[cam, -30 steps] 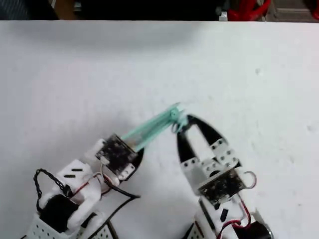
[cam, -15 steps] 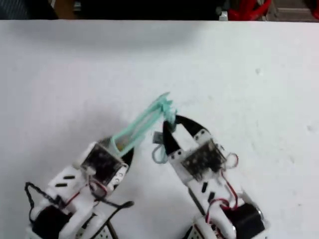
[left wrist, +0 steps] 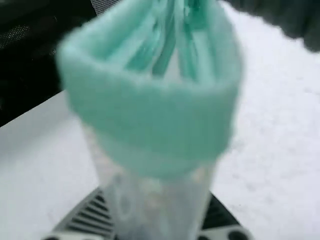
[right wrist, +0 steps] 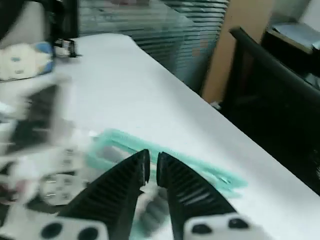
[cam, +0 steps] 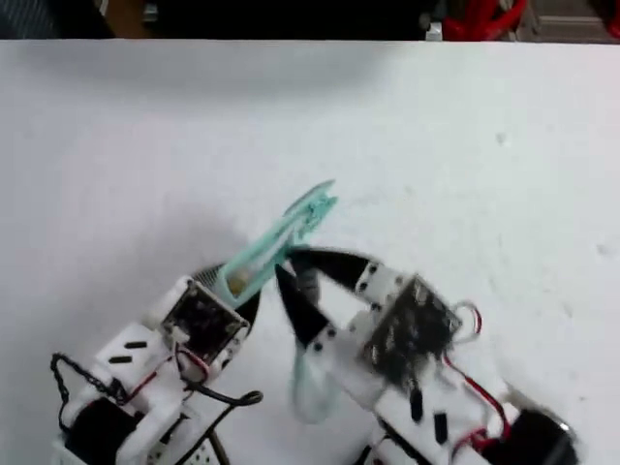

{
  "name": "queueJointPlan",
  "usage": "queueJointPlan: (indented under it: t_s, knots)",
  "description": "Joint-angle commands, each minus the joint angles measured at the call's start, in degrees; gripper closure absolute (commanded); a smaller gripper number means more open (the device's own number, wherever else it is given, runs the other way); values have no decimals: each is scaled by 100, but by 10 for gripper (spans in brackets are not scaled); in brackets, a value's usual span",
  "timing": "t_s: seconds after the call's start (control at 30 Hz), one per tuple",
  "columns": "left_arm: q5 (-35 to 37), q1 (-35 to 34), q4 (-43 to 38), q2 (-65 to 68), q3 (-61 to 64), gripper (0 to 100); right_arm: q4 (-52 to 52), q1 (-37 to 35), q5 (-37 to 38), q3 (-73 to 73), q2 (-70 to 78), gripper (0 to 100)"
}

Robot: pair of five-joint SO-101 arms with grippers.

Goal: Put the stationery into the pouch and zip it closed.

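High view: the pouch (cam: 276, 240), a long teal piece, is held up off the table (cam: 465, 174) at near centre. One end is clamped in the left gripper (cam: 231, 287); the other end points far and right. The left wrist view confirms the hold: the pouch (left wrist: 150, 110) rises straight out of that gripper, clear-walled at the held end and teal at the free end. In the high view a small yellowish item can be made out through the clear wall near the held end, so something is inside the pouch.

The right gripper (cam: 288, 262) sits just right of the pouch, with its tips against the long edge about midway along. In the right wrist view the jaws are drawn nearly together, with only a slit between them, and the teal edge of the pouch (right wrist: 200, 164) lies just beyond the tips. Whether they have nipped the zip pull, or anything at all, cannot be told.

Assessment: the step in hand appears to be the zip closure, with the left arm bracing and the right arm drawing.

Risks noted:
- If the right jaws have closed beside the pull and not on it, the draw will slide along the edge and leave the zip open.
- The pouch is held by one end only. A hard pull along its length could drag it out of the left gripper or fold it.
- A sideways pull could jam the slider on the fabric.
- If the mouth is open at the free end, tilting it down could spill the contents.
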Motion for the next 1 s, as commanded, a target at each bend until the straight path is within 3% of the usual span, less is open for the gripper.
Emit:
queueJointPlan:
  t_s: [0.0, 0.23, 0.43, 0.6, 0.67, 0.77, 0.97]
  knots:
    - [-62, -66, -62, -119, -141, 978, 365, -418, -9, -501, 532, 981]
    - [-44, -409, -88, -119, -149, 978, 971, -1042, 492, -712, 936, 981]
    - [-44, -382, -88, -119, -141, 978, 1253, 637, 756, -1248, 752, 963]
    - [-53, -382, -88, -119, -141, 978, 769, 1393, 747, -360, 690, 790]
    - [-53, -391, -88, -119, -141, 978, 462, 1499, 519, -123, 681, 772]
    - [-62, -400, -79, -119, -141, 978, 347, 1341, -114, -176, 681, 769]
    - [-62, -409, -70, -119, -141, 978, 505, 796, -545, -615, 734, 769]
